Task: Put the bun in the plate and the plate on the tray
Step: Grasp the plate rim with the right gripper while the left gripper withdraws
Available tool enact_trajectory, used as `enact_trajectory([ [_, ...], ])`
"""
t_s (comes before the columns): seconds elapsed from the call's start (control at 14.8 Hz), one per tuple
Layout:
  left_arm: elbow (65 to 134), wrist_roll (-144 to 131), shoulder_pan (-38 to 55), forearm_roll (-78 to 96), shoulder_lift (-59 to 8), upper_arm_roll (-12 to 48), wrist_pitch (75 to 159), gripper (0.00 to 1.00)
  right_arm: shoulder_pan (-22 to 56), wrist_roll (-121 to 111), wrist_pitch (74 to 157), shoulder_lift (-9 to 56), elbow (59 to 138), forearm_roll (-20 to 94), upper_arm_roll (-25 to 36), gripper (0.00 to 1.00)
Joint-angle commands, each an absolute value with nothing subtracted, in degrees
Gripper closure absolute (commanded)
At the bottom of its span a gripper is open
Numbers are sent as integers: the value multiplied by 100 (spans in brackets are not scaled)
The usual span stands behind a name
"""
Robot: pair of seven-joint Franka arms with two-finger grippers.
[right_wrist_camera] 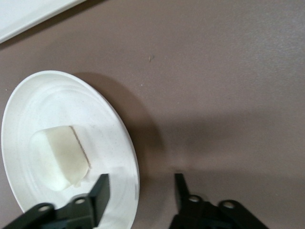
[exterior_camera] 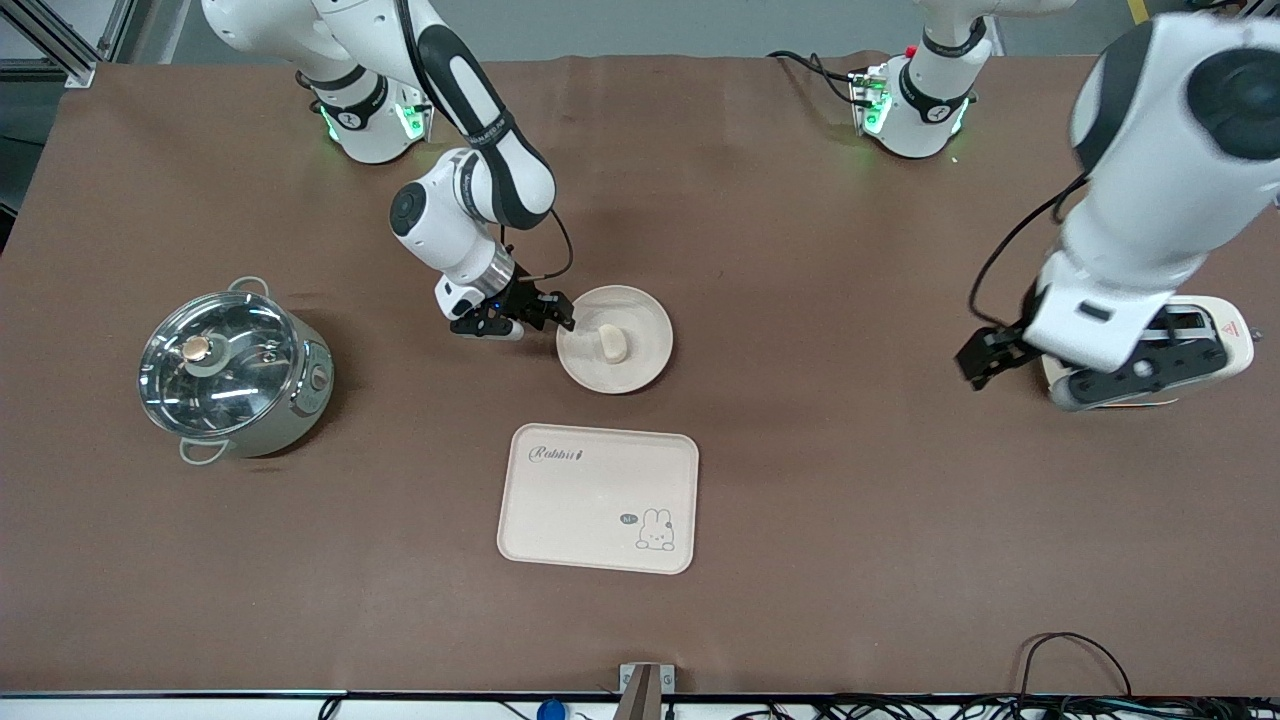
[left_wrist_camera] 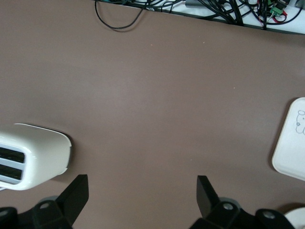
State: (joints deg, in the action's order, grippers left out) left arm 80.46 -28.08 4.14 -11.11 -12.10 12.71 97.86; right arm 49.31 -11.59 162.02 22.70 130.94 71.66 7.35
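The pale cream bun point(exterior_camera: 613, 343) lies in the round cream-white plate point(exterior_camera: 640, 305) at mid-table; both show in the right wrist view, the bun point(right_wrist_camera: 59, 157) on the plate point(right_wrist_camera: 109, 124). My right gripper point(exterior_camera: 560, 322) is open at the plate's rim on the side toward the right arm's end; in its wrist view point(right_wrist_camera: 140, 183) one finger is over the plate's inside and the other over bare table, with the rim between them. The cream rectangular "Rabbit" tray point(exterior_camera: 560, 510) lies nearer the front camera than the plate. My left gripper point(left_wrist_camera: 142, 187) is open and empty high above the table, between the toaster and the plate.
A steel pot with a glass lid point(exterior_camera: 232, 368) stands toward the right arm's end. A white toaster point(exterior_camera: 1225, 340) stands toward the left arm's end and shows in the left wrist view point(left_wrist_camera: 33, 155). Cables point(exterior_camera: 1070, 660) lie at the table's front edge.
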Motion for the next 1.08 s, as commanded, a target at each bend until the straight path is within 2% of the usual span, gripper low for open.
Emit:
enact_trajectory([
  [0.0,8051,-2261,194,-906,-862,1327,9344,0,5036,-1283,16260,2443,12946,7348,791,61],
  [0.07,8051,-2102,150,-853,-774,1318,9273,0,5054,-1292,16303,2461,12938,7348,791,74],
  [0.14,8068,-1927,149,-739,-643,1266,9246,0,5193,-1301,16486,2513,12903,7339,791,100],
  [0.61,8445,-661,167,-335,87,555,8781,0,5212,-1283,16611,2619,12718,7348,791,100],
  [0.88,8499,-502,149,-334,158,519,8429,0,5186,-1222,16550,2532,12455,7365,809,100],
  [1.02,8499,-510,141,-334,141,519,8437,0,4967,-1064,16262,2470,12209,7409,809,100],
])
